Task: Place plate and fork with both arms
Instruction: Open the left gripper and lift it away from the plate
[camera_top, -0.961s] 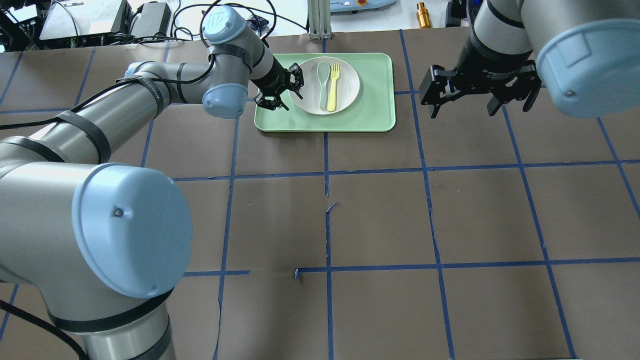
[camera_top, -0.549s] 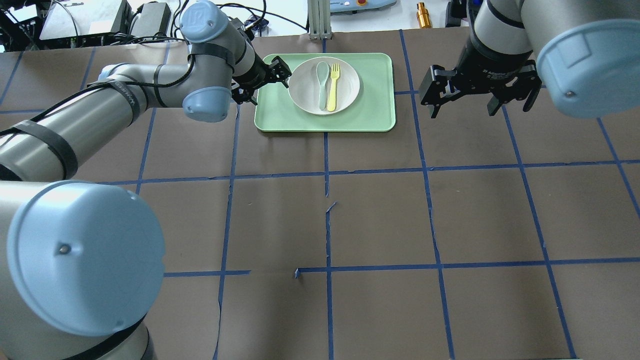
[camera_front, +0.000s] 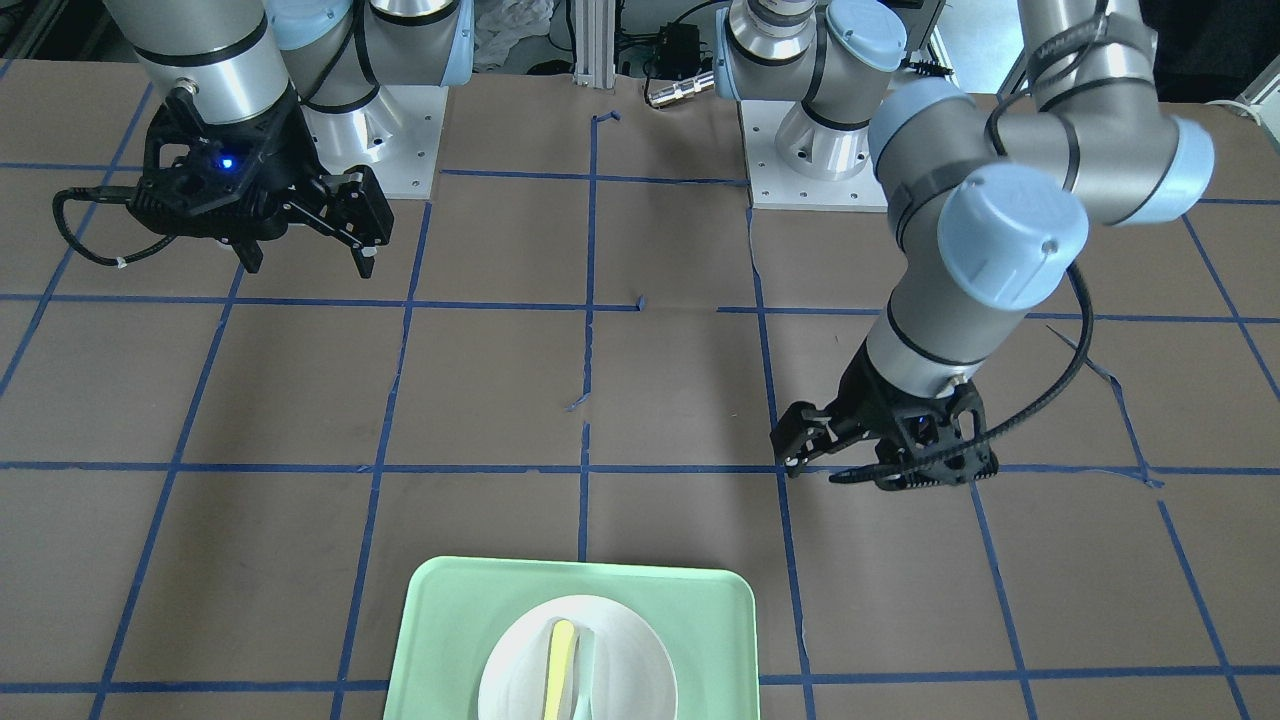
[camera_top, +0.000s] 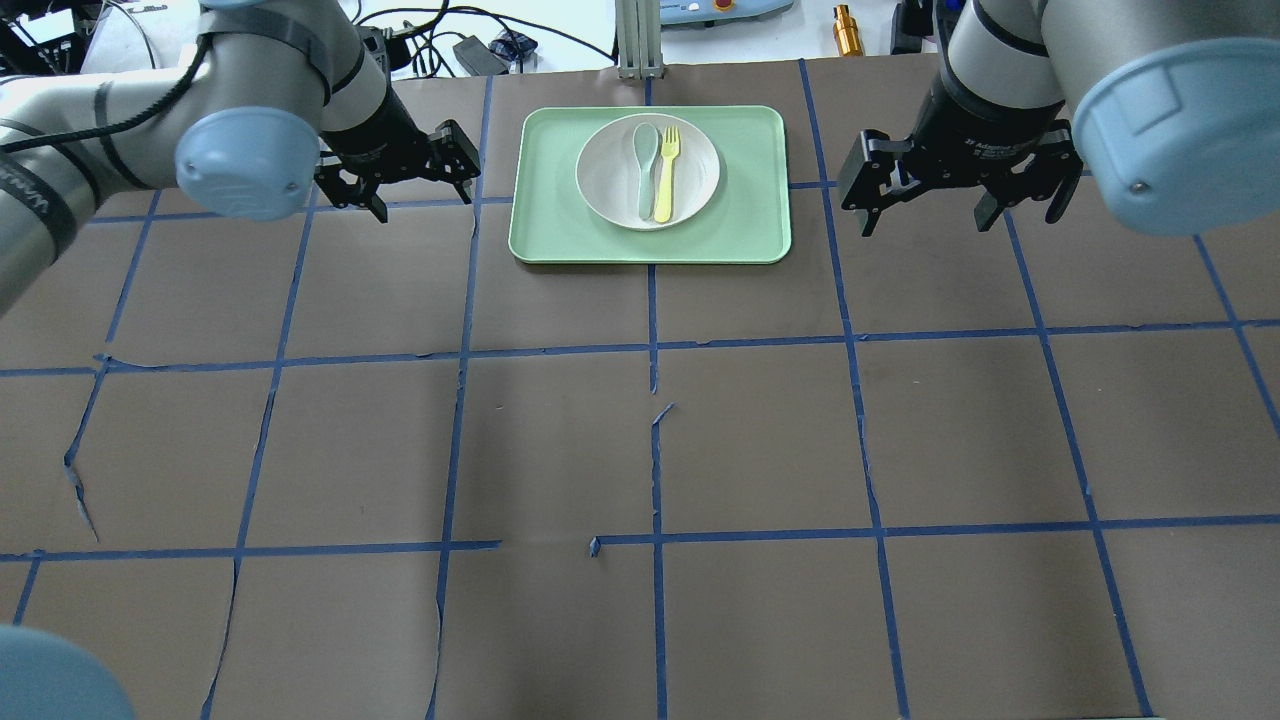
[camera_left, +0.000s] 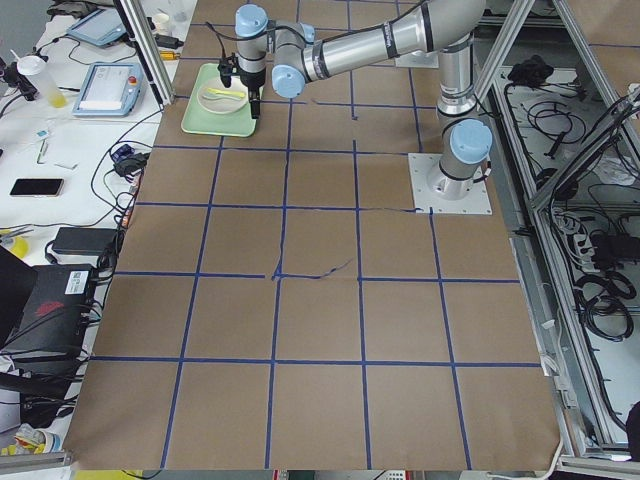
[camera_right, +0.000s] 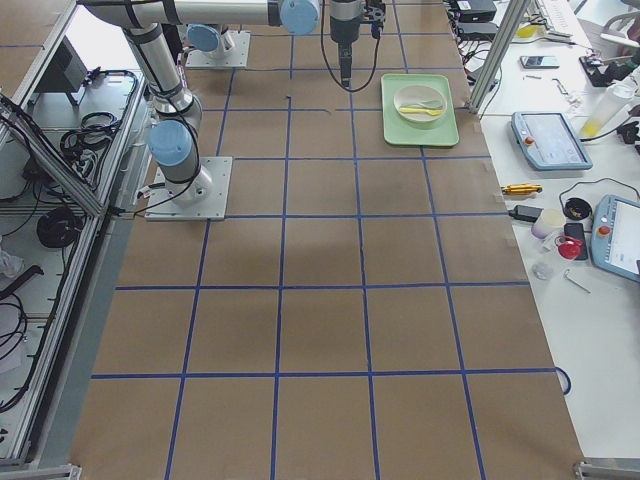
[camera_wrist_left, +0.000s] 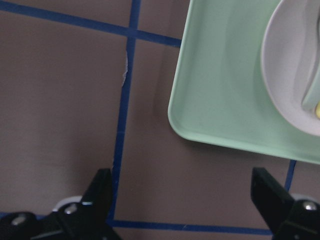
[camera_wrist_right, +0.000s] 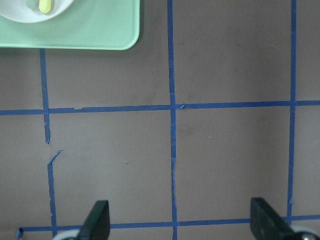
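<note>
1. Table (camera_top: 640, 450): in the overhead view I take 12 o'clock as straight away from the robot. All task items sit at the 12 o'clock end, on the centre line.
2. Tray (camera_top: 750, 235): flat on the table, long side running 9 to 3. It carries the plate.
3. Plate (camera_top: 697, 185): near the middle of the tray, and it carries the fork and spoon.
4. Left gripper (camera_top: 425, 205): jaws spread wide and empty, over bare table near the tray's 9 o'clock edge. The plate lies at 3 o'clock from it.
5. Right gripper (camera_top: 960, 215): jaws spread wide and empty, off the tray's 3 o'clock edge. The plate lies at 9 o'clock from it.
6. Fork (camera_top: 665, 175): on the plate, just to the 3 o'clock side of its centre. Its long axis runs 12 to 6, with the tines at 12.
7. Spoon (camera_top: 646, 170): parallel to the fork and just beside it on the 9 o'clock side.
8. Assessment: the fork lies on the right gripper's side, so I would assign it to that arm and give the plate's 9 o'clock rim to the left. Both jaws open along 9 to 3, across the fork's axis, so little wrist rotation should be needed.
</note>
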